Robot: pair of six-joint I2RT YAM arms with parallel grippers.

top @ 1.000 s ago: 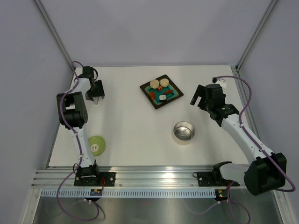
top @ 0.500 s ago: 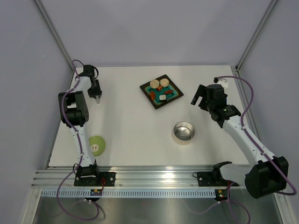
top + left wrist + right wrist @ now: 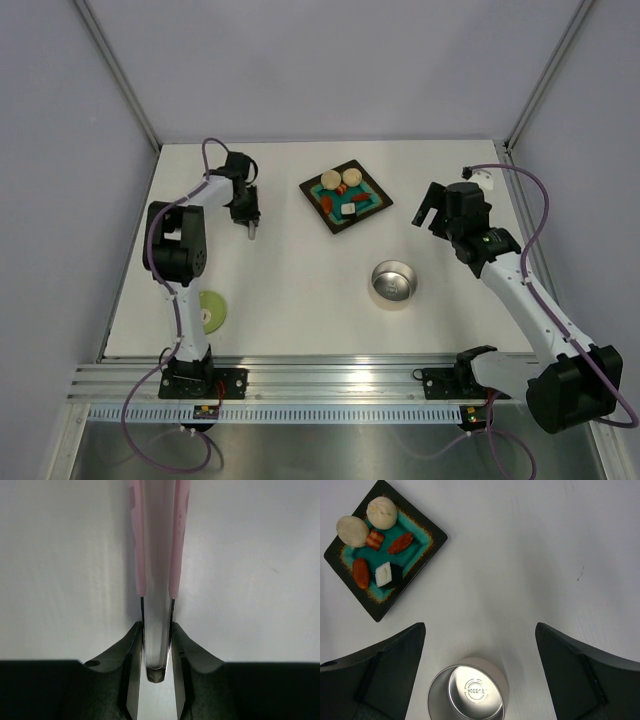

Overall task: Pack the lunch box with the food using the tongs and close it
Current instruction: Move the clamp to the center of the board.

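- Two pale pink arms of the slim straight tongs [image 3: 136,545] show close up only in the left wrist view, jutting forward from the left claw [image 3: 157,630], which is pinched narrow on them
- Overhead alone shows the pale green disc lid [image 3: 212,312], part hidden by the left arm [image 3: 178,250]
- Small round steel lunch box [image 3: 466,696] stands empty; beige round buns [image 3: 381,511], red-orange bits [image 3: 400,543] and a white block [image 3: 383,573] lie in the square teal tray [image 3: 431,532]
- Right claw [image 3: 480,630] hangs spread wide, holding nothing, over the white bench [image 3: 530,555], apart from box and tray
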